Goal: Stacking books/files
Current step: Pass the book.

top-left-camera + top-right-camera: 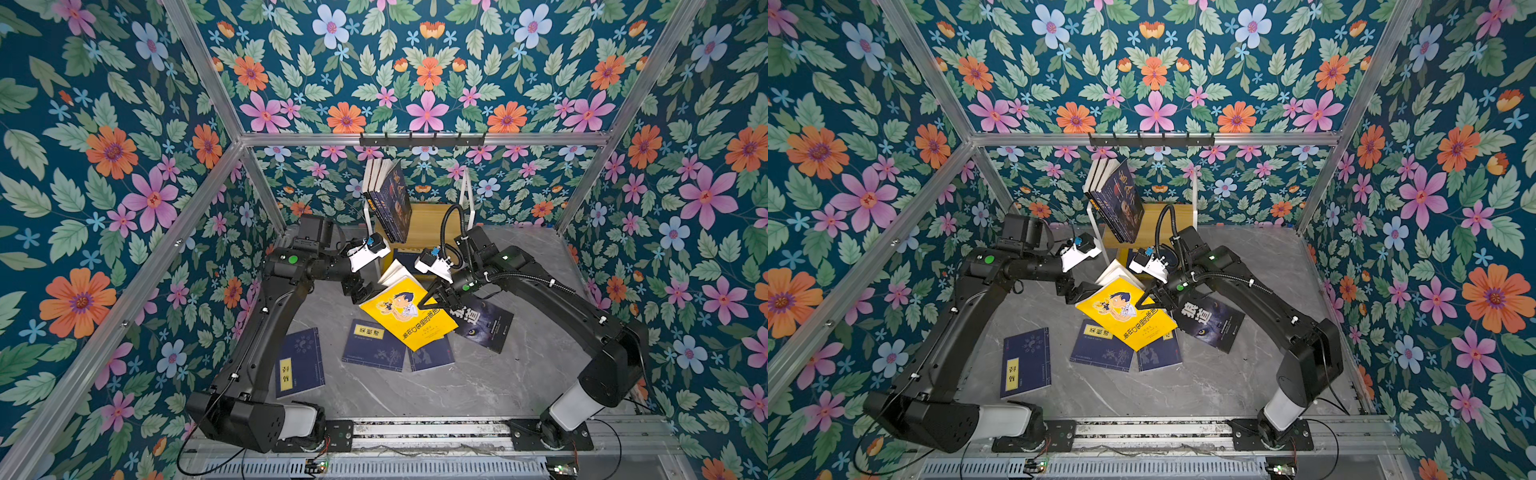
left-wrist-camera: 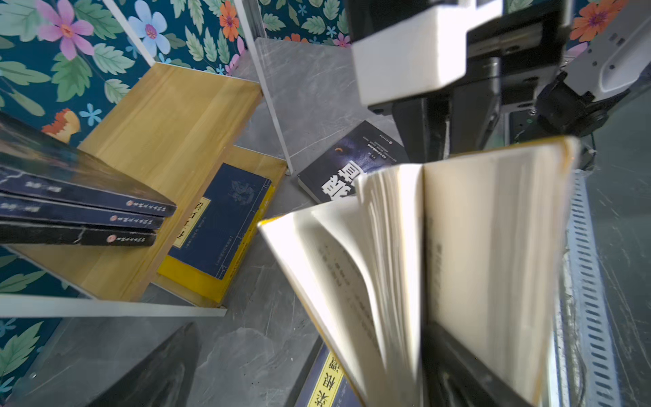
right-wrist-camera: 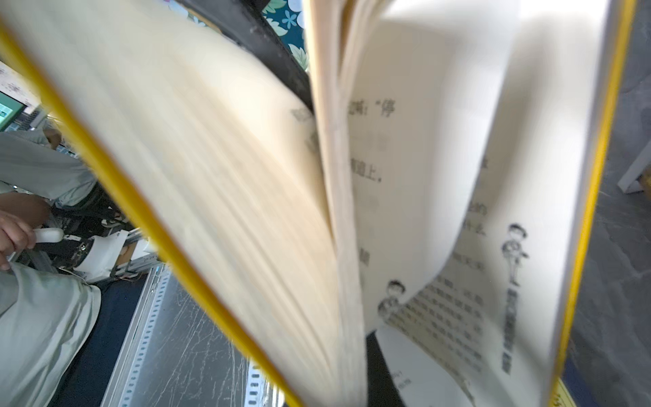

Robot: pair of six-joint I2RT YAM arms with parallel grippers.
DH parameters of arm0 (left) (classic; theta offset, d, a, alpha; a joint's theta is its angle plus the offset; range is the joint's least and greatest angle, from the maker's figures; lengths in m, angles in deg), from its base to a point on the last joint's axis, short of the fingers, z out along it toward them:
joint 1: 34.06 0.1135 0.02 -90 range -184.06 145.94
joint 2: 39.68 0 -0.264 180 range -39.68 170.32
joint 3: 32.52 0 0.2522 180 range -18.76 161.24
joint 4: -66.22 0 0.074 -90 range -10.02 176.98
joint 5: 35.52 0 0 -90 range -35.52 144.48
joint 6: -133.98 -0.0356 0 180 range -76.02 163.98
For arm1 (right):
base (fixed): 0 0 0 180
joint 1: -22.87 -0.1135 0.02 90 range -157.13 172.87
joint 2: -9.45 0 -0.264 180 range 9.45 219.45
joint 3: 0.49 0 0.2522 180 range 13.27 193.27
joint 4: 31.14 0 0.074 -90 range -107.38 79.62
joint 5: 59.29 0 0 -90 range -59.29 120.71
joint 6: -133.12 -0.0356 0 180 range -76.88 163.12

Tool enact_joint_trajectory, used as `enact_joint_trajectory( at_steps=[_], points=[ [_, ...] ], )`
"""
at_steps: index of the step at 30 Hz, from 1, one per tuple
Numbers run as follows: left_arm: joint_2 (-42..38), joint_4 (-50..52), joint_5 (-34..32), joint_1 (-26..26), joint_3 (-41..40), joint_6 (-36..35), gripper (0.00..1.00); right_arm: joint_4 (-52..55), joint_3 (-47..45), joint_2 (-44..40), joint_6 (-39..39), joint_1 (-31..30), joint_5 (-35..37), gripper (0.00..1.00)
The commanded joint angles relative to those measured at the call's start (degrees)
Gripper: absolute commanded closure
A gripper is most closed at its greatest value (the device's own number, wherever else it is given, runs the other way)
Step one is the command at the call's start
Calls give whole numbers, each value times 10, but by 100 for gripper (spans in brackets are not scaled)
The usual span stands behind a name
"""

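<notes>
A yellow cartoon-cover book hangs tilted above the table, its pages fanned open. My right gripper is shut on its right edge, and pages fill the right wrist view. My left gripper stands open at the book's left edge; one of its fingers sits among the pages, the other is clear of the book. Under and around it lie three thin navy books and a black book. Three navy books lean on the shelf.
A small wooden shelf with a white frame stands at the back wall. Its lower level holds a navy book lying on a yellow one. Floral walls and aluminium posts close in the grey marble table.
</notes>
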Motion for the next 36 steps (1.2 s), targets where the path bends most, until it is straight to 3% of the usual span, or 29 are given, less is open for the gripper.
enact_joint_trajectory(
  at_steps=[1, 7, 16, 24, 26, 27, 31, 33, 36],
  points=[
    [4, 34, 24, -6, 15, 7, 1, 6, 26, 5, 42, -2, -17, 100],
    [-20, 45, -68, 10, 63, -7, 1, 52, 28, 5, 81, -2, 6, 100],
    [-36, 87, 11, 16, 60, -3, 2, 63, 53, 39, 85, -2, 26, 100],
    [-26, 27, 34, 12, -19, 33, 3, 66, 82, 33, 111, -25, 24, 100],
    [-18, 19, 60, 8, -16, 52, 12, 67, 86, 28, 117, -32, 27, 100],
    [-14, 16, 74, 7, -13, 62, 22, 67, 88, 27, 119, -32, 29, 100],
    [-11, -12, 122, 6, -22, 115, 77, 43, 87, 22, 95, -33, 59, 100],
    [-16, -20, 132, 6, -32, 127, 100, 30, 83, 18, 82, -33, 66, 100],
    [-29, -32, 136, 6, -54, 133, 100, -19, 51, -10, 56, -33, 92, 92]
  ],
)
